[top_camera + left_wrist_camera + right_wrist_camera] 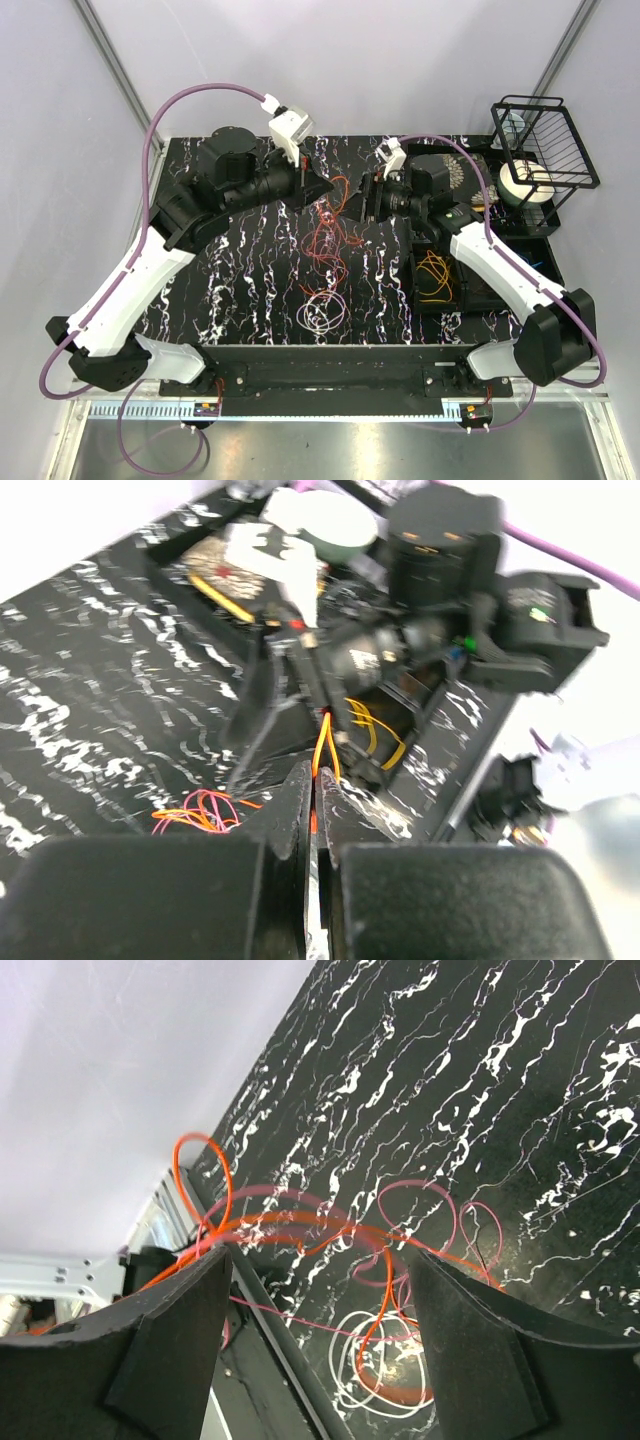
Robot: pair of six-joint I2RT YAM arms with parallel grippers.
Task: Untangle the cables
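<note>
The cables lie in a tangle mid-table: orange and red loops (325,238) hang up toward the grippers, and a pale purple coil (322,310) rests nearer the front. My left gripper (326,190) is above the tangle. In the left wrist view it (318,780) is shut on an orange cable (326,742) that runs out between its tips. My right gripper (356,197) faces it closely and stands open (320,1255). Below its spread fingers (180,1330), and ungripped, are orange strands (300,1222), pink loops (420,1192) and a white coil (372,1365).
A black tray (452,300) at the right holds a loose orange-yellow cable (435,275). Behind it a black wire rack (548,140) stands over a white roll (525,185). Grey walls close in the table's far and left sides.
</note>
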